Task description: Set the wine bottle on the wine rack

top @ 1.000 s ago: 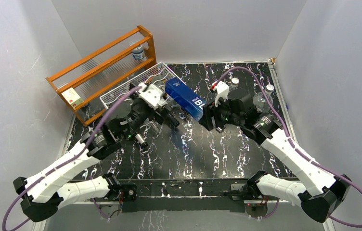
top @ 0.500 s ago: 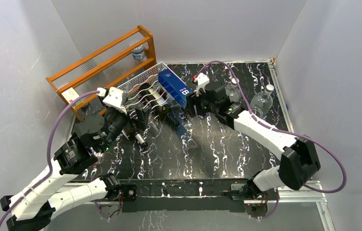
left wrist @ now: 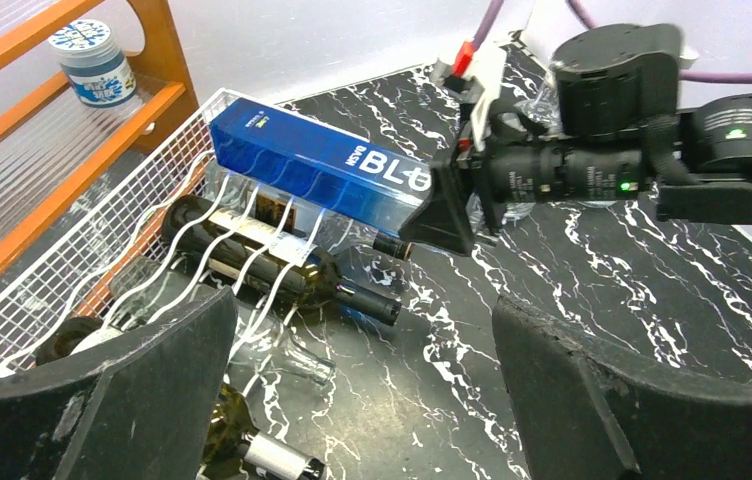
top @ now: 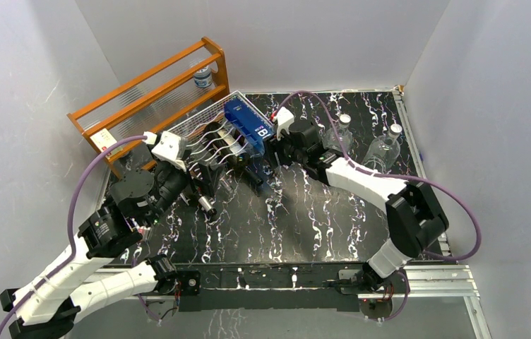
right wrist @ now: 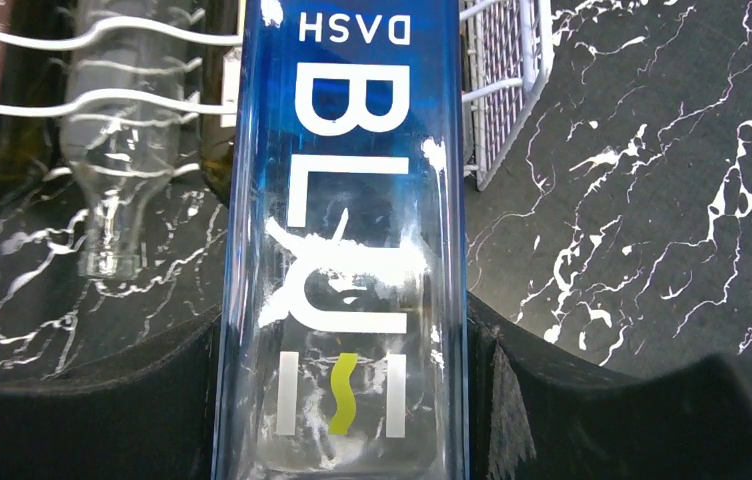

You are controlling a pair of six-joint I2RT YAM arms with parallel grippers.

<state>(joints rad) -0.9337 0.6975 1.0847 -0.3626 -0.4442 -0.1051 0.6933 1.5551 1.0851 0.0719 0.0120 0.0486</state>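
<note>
The right hand point(left wrist: 442, 210) grips the blue bottle point(left wrist: 312, 165) over the wine rack point(left wrist: 102, 225); next it should probably lower it in and let go.

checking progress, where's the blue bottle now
In the top view the blue bottle is over the right end of the rack, held by the right tool, with dark bottles on its left.

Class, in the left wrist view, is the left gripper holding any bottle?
No, the left gripper stands wide open, with nothing gripped between its jaws.

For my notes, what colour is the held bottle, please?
The bottle is blue with white lettering; clearest in the right wrist view.
</note>
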